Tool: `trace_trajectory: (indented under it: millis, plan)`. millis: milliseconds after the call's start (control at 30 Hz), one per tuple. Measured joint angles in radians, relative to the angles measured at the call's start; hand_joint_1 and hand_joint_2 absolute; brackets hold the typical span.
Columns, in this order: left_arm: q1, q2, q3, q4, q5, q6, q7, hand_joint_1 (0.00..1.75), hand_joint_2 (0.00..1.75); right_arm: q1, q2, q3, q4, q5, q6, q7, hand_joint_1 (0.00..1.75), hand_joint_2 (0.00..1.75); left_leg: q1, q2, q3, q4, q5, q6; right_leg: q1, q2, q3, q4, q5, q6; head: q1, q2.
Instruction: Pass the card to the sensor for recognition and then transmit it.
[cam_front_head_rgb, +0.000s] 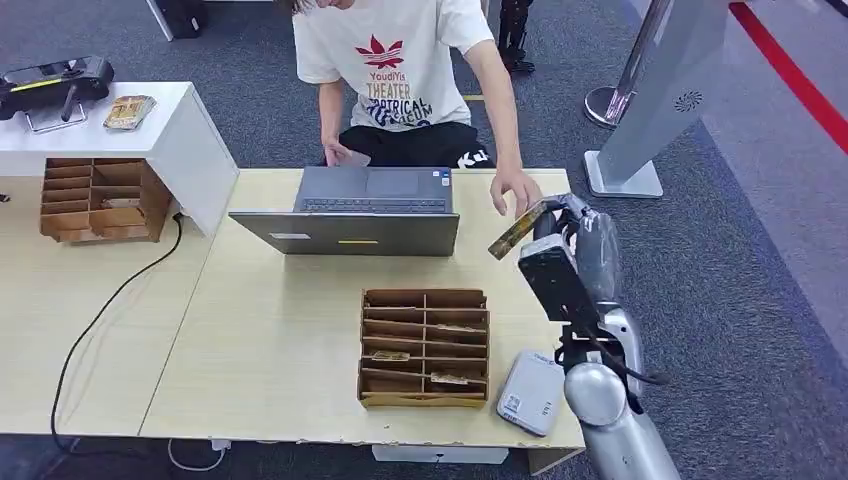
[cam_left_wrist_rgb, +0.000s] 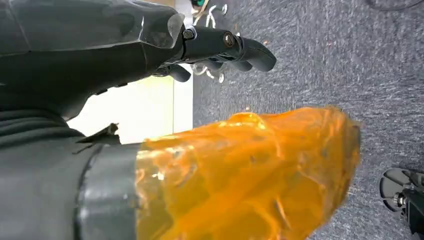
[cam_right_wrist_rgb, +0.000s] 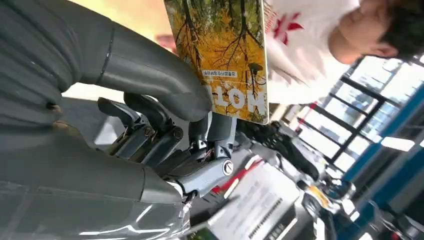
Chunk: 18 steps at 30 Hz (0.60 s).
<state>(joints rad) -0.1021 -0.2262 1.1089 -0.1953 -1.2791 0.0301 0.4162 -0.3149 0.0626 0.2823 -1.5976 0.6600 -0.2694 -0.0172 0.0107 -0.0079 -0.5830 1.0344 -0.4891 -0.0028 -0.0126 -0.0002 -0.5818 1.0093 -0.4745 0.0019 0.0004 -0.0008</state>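
Note:
My right hand (cam_front_head_rgb: 568, 226) is raised over the table's far right corner and pinches a yellow card (cam_front_head_rgb: 514, 233) with a forest picture by its lower edge. In the right wrist view the thumb and fingers of my right hand (cam_right_wrist_rgb: 165, 100) clamp the card (cam_right_wrist_rgb: 225, 50), which stands up towards a seated person. The person's hand (cam_front_head_rgb: 517, 190) reaches out just beyond the card, close to it. A white sensor box (cam_front_head_rgb: 530, 392) lies on the table's near right corner, beside my forearm. My left hand (cam_left_wrist_rgb: 125, 45) hangs over grey carpet, fingers (cam_left_wrist_rgb: 225, 46) held apart from its orange-wrapped thumb, holding nothing.
A cardboard card organizer (cam_front_head_rgb: 425, 345) with several slots sits mid-table, and an open laptop (cam_front_head_rgb: 360, 210) stands behind it in front of the person. A second organizer (cam_front_head_rgb: 95, 198) rests on the left table. A grey kiosk stand (cam_front_head_rgb: 650, 110) is on the carpet at the right.

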Motion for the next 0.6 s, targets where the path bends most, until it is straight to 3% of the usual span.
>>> trace_trajectory:
  millis: [400,467,600]
  plan:
    - [-0.001,0.001,-0.014,0.0,-0.02,-0.003,0.0,0.0,0.0,-0.071,0.017,0.02,0.041,0.034,-0.01,0.017,1.75,1.75,0.0,0.0,0.0,0.0,0.0,0.0,0.0,0.0,0.0,0.0,0.0,0.0,0.0,0.0]
    - [-0.006,0.004,-0.038,0.0,-0.039,-0.009,0.0,0.0,0.0,-0.166,0.054,0.051,0.136,0.095,-0.042,0.039,1.75,1.75,0.0,0.0,0.0,0.0,0.0,0.0,0.0,0.0,0.0,0.0,0.0,0.0,0.0,0.0]
    - [-0.014,0.004,-0.067,0.0,-0.077,-0.02,0.013,0.0,0.0,-0.228,0.081,0.072,0.232,0.286,-0.171,0.068,1.75,1.75,0.0,0.001,0.0,0.0,0.0,0.0,0.0,0.0,0.0,0.0,0.0,0.0,0.0,0.0]
